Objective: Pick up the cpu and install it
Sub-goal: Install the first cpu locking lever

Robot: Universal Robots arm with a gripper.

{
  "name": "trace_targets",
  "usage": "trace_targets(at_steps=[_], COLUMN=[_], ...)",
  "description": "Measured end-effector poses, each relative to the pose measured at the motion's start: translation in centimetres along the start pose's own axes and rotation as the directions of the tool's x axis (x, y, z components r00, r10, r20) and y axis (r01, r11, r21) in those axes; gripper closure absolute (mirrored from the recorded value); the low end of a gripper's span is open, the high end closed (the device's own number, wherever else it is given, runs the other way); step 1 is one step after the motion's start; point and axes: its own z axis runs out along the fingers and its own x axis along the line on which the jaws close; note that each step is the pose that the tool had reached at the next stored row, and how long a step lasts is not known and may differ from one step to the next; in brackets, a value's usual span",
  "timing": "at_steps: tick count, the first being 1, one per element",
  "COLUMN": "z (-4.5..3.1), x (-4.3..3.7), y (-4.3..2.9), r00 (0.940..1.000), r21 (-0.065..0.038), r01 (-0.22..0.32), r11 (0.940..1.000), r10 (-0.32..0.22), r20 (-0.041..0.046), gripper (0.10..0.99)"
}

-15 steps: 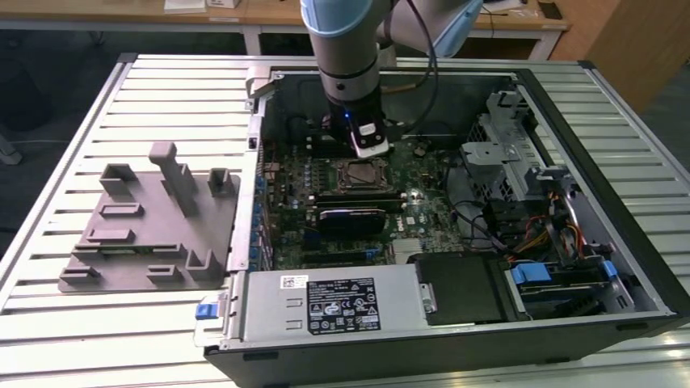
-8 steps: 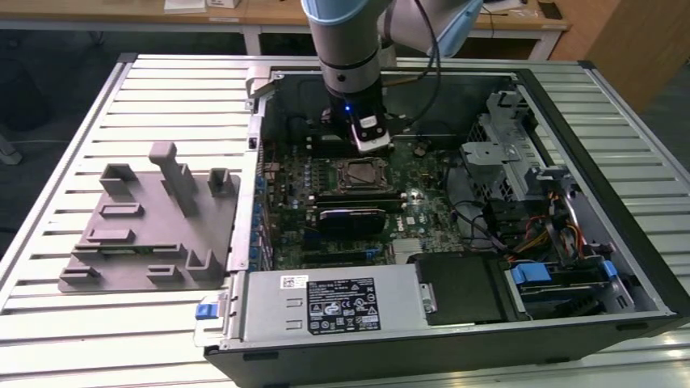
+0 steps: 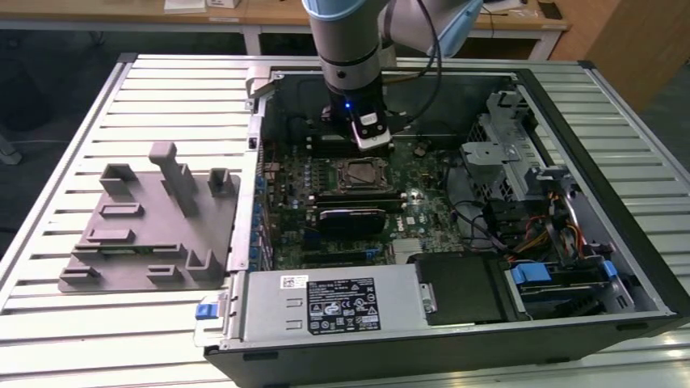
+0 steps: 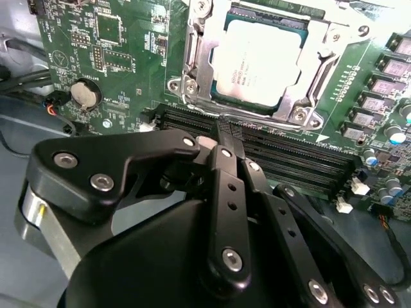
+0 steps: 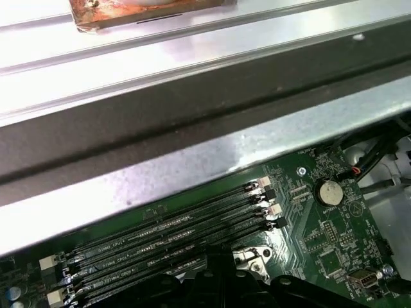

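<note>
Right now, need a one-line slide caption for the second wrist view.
Pincer above the memory slots, silver cpu already seated in its motherboard socket.

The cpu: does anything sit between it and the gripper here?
Nothing visible does. In the second wrist view the cpu lies bare in its socket inside the metal frame, silver top uncovered. The gripper hangs over the memory slots beside the socket, with open board between them.

tool (image 4: 221, 138) tips hidden (own linkage blocks)

A silver-grey arm (image 3: 347, 48) with pale blue caps is seen; a black gripper (image 4: 221, 138) is studded with silver screws.
</note>
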Motion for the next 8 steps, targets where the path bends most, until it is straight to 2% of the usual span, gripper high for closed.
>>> trace_targets(at_steps=[2, 4, 6, 8], z=[-0.01, 0.0, 0.04, 0.06], x=[0.0, 0.0, 0.02, 0.02], y=[0.0, 0.0, 0.01, 0.03], r00=[1.0, 1.0, 0.9999, 0.9998], r21=[0.002, 0.017, 0.043, 0.074], r01=[0.0, 0.003, 0.008, 0.013], r11=[1.0, 0.9998, 0.9991, 0.9972], r10=[0.0, -0.003, -0.008, -0.015], r20=[0.0004, 0.0044, 0.0098, 0.0157], gripper=[0.98, 0.98, 0.98, 0.98])
